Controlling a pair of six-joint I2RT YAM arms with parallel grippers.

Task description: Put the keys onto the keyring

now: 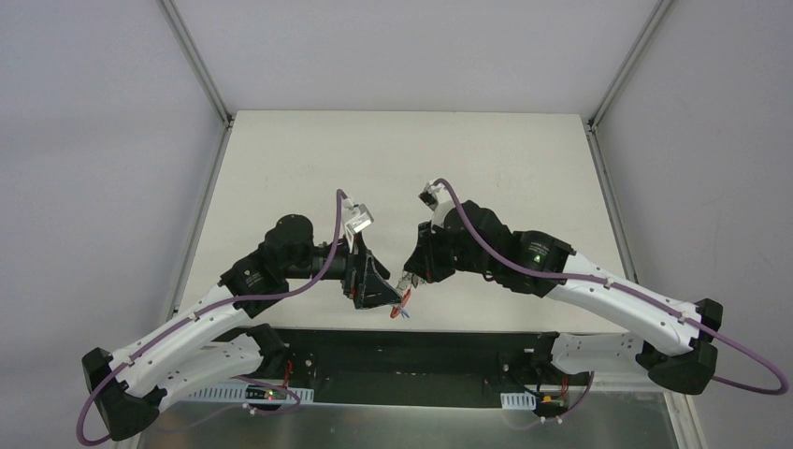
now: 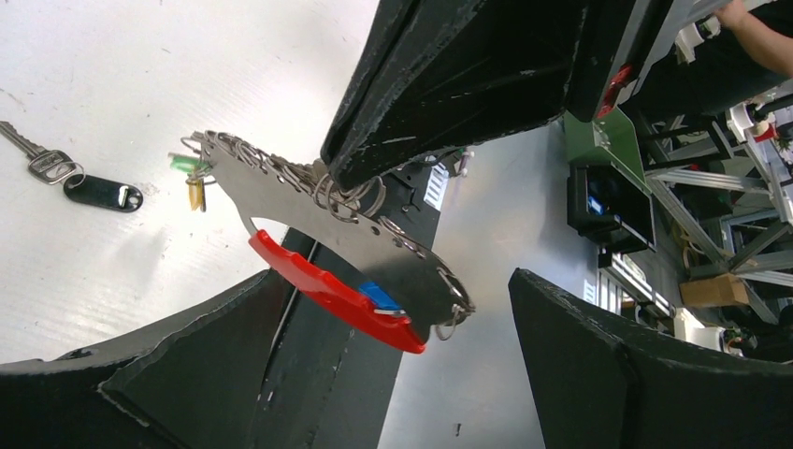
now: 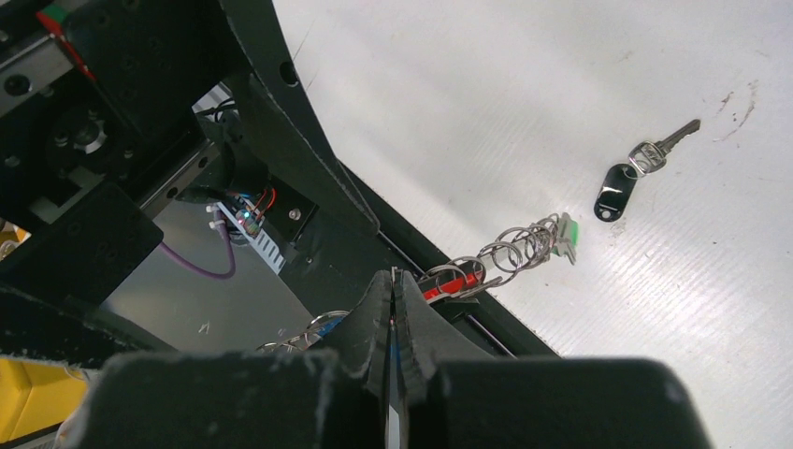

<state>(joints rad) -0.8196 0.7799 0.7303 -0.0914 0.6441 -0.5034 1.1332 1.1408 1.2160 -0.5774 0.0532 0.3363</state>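
With right gripper (image 3: 393, 281) pinching the keyring (image 2: 374, 248), I'd steer the spread left gripper (image 2: 396, 276) slowly toward that keyring.

There is one keyring (image 2: 369, 253), with three coloured keys on it: one green key (image 2: 185, 164), one yellow key (image 2: 195, 195) and one blue key (image 2: 379, 295). Its small split rings (image 2: 341, 192) overlap too much to count. One loose silver key (image 2: 28, 150) with one black fob (image 2: 103, 195) lies on the tabletop (image 1: 402, 159). There are two end effectors, the left end effector (image 1: 393, 301) and the right end effector (image 1: 408, 283).
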